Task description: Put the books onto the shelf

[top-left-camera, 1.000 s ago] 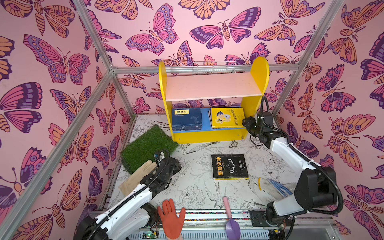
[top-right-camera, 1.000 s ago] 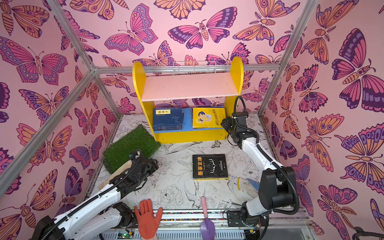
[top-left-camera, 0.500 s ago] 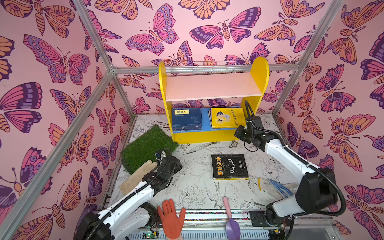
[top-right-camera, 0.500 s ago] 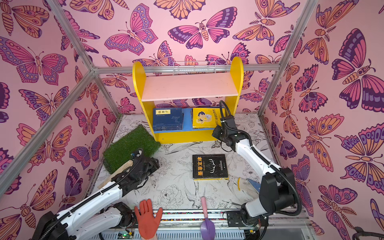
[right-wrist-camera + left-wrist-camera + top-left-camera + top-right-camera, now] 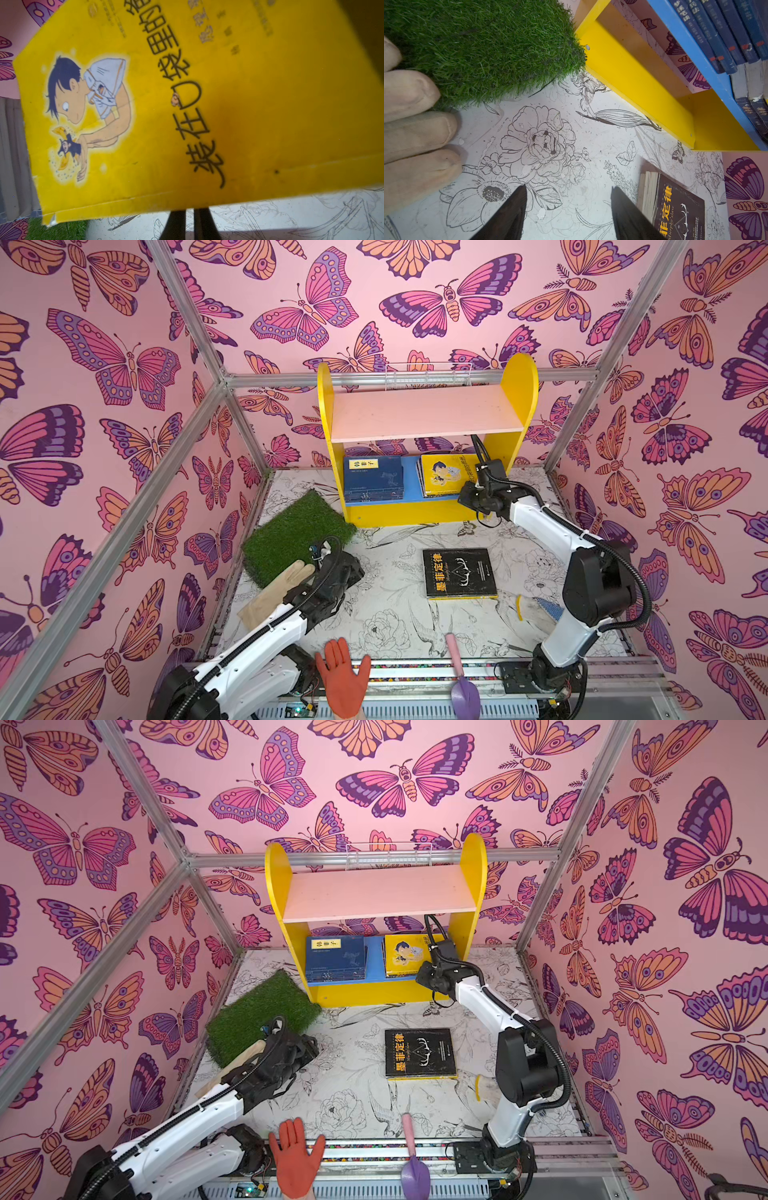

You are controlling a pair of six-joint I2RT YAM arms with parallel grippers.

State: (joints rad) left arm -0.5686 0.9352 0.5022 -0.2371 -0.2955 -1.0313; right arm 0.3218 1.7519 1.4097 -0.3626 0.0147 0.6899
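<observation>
Right wrist view shows the yellow book [image 5: 187, 104] on the shelf's [image 5: 515, 377] blue board, with my right gripper [image 5: 194, 209] closed at its edge, tips hidden. In both top views, centre frame, one black book [image 5: 459, 572] lies on the table [image 5: 390, 614]; I judge fetching it comes next. Left wrist view alone shows my left gripper [image 5: 569, 188] parted and empty.

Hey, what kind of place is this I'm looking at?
Likely a staged robot test cell, not a real room: butterfly-print panels on an aluminium frame, two robot arms mounted at the front, and props like the yellow shelf and grass mat.
</observation>
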